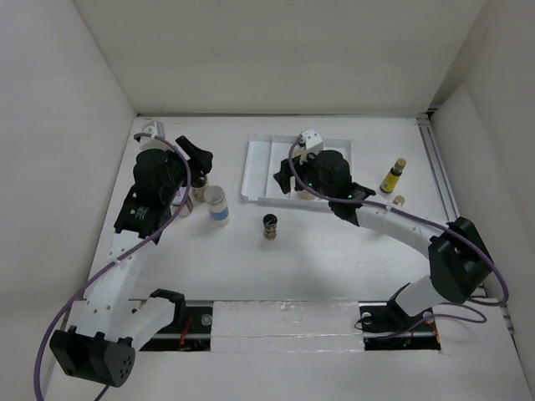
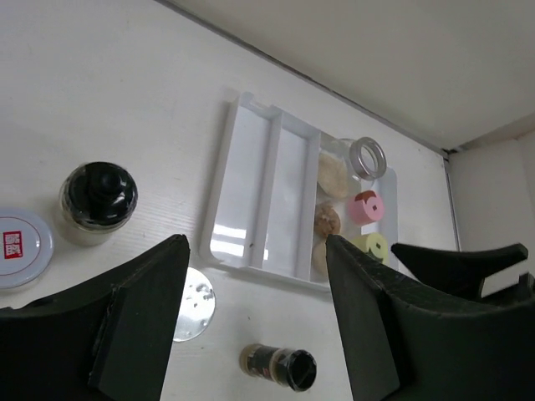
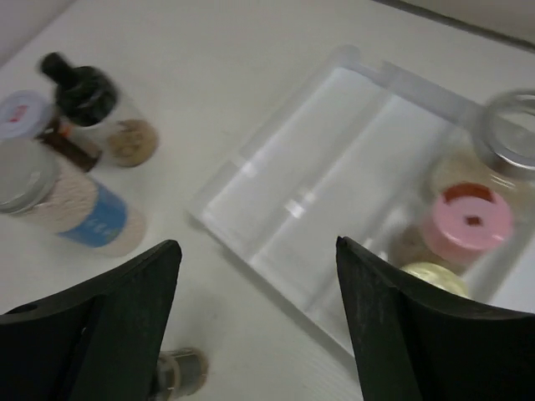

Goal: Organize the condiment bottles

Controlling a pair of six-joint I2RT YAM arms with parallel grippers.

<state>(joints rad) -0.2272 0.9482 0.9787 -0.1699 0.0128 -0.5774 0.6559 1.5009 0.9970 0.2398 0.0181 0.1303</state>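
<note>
Bottle (image 3: 468, 219), pink-topped, inside tray (image 3: 318, 167)

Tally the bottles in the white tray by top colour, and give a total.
Pink top: 1
Yellow-green top: 1
Clear top: 1
Total in the tray: 3

From above, my right arm (image 1: 326, 175) covers the right half of the tray (image 1: 263, 167), so I can't see what sits there. The left arm (image 1: 155, 188) hides most of a dark-capped jar (image 1: 200, 185). A round thing (image 1: 399, 200) near the yellow bottle (image 1: 393, 175) is too small to name. The right wrist view is blurred; its clear-rimmed jar (image 3: 510, 134) runs off the edge
</note>
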